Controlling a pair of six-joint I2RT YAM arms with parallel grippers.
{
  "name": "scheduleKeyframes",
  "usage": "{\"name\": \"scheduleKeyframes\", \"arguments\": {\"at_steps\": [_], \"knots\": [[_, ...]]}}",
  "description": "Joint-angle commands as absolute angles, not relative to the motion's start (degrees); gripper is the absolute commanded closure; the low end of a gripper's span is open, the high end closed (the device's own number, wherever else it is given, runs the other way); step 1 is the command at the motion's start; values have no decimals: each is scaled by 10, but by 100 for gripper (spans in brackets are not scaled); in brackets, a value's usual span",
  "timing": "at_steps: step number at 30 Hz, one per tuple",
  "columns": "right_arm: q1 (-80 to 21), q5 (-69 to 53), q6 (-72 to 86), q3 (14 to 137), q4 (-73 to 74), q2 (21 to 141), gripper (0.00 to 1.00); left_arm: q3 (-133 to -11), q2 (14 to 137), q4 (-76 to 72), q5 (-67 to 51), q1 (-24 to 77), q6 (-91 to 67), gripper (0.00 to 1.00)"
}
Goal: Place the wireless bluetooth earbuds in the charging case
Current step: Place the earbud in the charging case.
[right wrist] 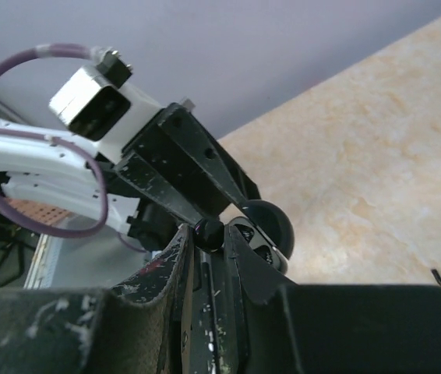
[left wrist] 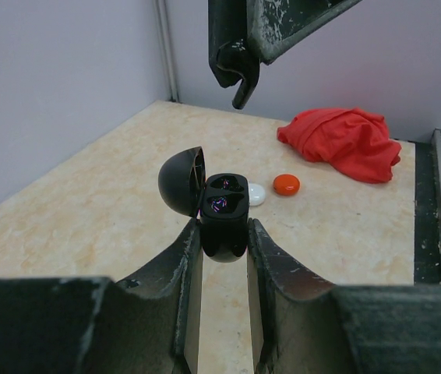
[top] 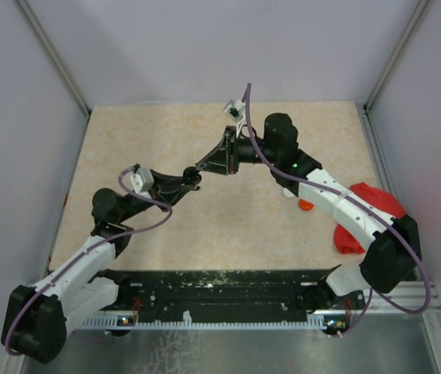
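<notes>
**Overhead view.** Both arms reach to the middle of the speckled beige, stone-look table (top: 150,140). The left gripper (top: 195,179) and right gripper (top: 204,167) meet almost tip to tip. A crumpled red cloth (top: 372,204) lies at the table's right edge, partly under the right arm. An orange round piece (top: 305,205) lies near it on the table.

**Left wrist view.** The left gripper's matte, scuffed black fingers (left wrist: 185,253) are clamped on the lower body of the charging case (left wrist: 224,226). The case is a glossy black rounded shell, held above the table. Its domed lid (left wrist: 180,183) stands hinged open to the left. Two wells face up, with purple glints inside. The right gripper's tips hang above the case, apart from it. Beyond, a white round piece (left wrist: 256,194) and the orange one lie just beside each other, both smooth and button-like.

**Right wrist view.** The right gripper's jaws are together, pinching a small glossy black rounded earbud (right wrist: 209,231) at their tips. The open case sits just beyond it. I cannot tell whether the two touch.
</notes>
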State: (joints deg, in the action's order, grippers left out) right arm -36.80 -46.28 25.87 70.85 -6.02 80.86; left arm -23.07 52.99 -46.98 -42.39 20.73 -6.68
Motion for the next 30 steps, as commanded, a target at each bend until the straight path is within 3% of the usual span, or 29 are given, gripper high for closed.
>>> {"name": "scheduleKeyframes", "arguments": {"at_steps": [1,11,30], "knots": [[-385,-522,310,709,-168,792,86,-223,534,-566,-461,205,-91,99],[-416,-536,302,723,-161,813,86,-199,557,-697,-479,205,-144,99],[-427,-528,290,734,-140,841,87,-189,553,-741,-488,205,-160,99]]}}
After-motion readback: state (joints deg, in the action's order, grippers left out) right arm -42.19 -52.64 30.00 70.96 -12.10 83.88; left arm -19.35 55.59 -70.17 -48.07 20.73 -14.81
